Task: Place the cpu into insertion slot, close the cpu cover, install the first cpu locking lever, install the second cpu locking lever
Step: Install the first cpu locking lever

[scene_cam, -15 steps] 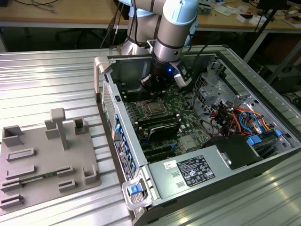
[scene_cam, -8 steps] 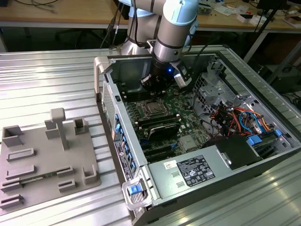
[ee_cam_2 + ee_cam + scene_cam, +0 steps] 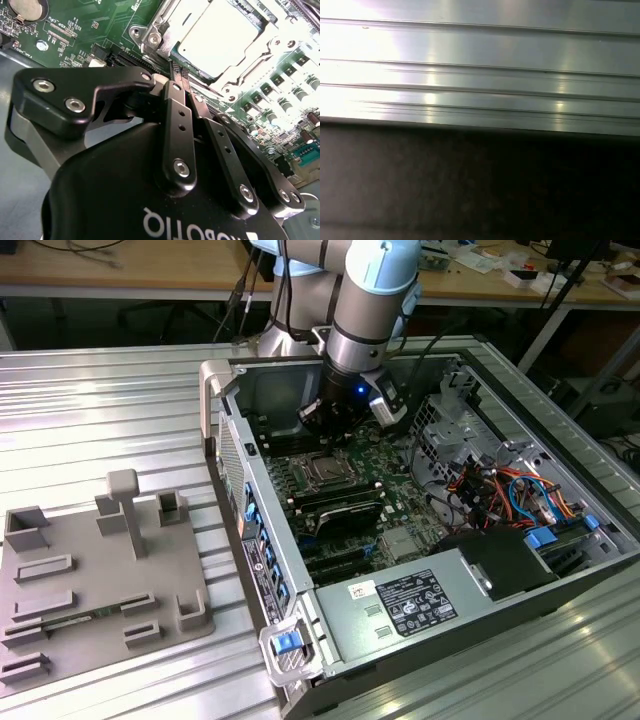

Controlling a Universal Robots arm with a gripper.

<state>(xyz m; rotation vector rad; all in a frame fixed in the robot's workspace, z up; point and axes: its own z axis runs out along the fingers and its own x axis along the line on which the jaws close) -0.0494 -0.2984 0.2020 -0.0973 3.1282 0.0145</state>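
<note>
My black two-finger gripper (image 3: 179, 75) sits closest in the second wrist view, its slim fingers (image 3: 176, 127) pressed together at the tips with nothing between them. The tips rest at the near edge of the square silver-rimmed insertion slot (image 3: 150, 37), just short of it.

Directly beyond the fingertips lies the small square cpu with its silver-grey metal top face (image 3: 220, 37), seated flat in the slot. The square silver metal cpu cover (image 3: 272, 42), a frame with a large cut-out centre, lies down around the chip, so its top shows through the opening. I cannot tell from here how the locking levers stand.

Past the slot, the green motherboard (image 3: 85, 22) spreads out with small components and a round silver coin cell (image 3: 24, 7) off to one side of the gripper.

In the exterior view, the gripper (image 3: 335, 420) hangs low inside the open grey computer case (image 3: 470, 585), with the cpu (image 3: 327, 469) just beneath and in front of it. Well away, outside the case, a grey plastic fixture tray (image 3: 95, 585) lies on the ribbed aluminium table (image 3: 100, 400).
</note>
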